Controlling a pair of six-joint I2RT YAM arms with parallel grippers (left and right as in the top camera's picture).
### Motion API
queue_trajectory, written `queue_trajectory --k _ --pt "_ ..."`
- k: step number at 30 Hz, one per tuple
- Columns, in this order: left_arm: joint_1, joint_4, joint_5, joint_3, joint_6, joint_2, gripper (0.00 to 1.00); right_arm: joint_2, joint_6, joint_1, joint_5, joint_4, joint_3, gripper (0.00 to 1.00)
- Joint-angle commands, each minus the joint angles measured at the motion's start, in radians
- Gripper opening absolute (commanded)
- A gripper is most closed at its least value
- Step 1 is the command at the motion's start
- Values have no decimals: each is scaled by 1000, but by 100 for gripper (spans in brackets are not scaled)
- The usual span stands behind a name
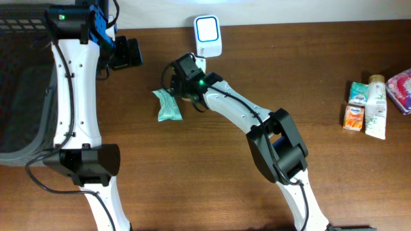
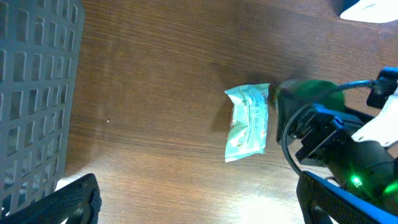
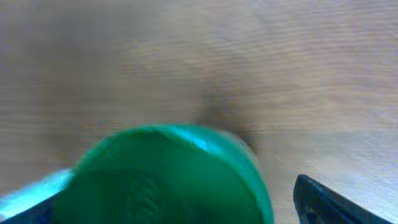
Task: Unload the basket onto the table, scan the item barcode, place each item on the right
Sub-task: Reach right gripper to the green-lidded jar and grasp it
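Right pincer (image 3: 177, 208) stood released, its fingers straddling the green cap (image 3: 168, 174) of a small container on the worktop (image 1: 192, 167), just beside a teal pouch (image 2: 247, 121) and near the white scanner (image 1: 208, 35). A gap showed beside the cap, so no grip yet. Left pincer (image 2: 199, 202) hung released and empty. I judged the cap rigid, smooth and possibly slippery, and the container light. Best hold: squarely across the cap's sides. Body hidden; barcode position unknown.
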Motion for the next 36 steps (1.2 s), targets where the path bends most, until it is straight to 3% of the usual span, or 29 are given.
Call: queue_trajectory --k 1,7,10,14,21,24,29,36 --pt "-3 -1 -6 6 12 -17 99 -41 -43 -1 149 -86 5 92" --pt "-3 -1 -6 6 12 -17 99 -124 -126 -2 193 -212 5 89" --pt "-3 -1 -6 6 12 -17 99 -132 -45 -26 160 -187 8 89" --pt "-3 -1 -6 6 12 -17 99 -129 63 -98 -136 -42 8 89" --pt "-3 -1 -6 6 12 -17 99 -64 148 -98 -129 -74 6 89" --pt "-3 -1 -6 6 12 -17 99 -63 148 -91 -128 -122 6 75" --pt "-3 -1 -6 6 12 -17 99 -58 143 -91 -95 -166 6 75" --pt "-3 -1 -6 6 12 -17 99 -82 -184 -119 -95 -403 8 74"
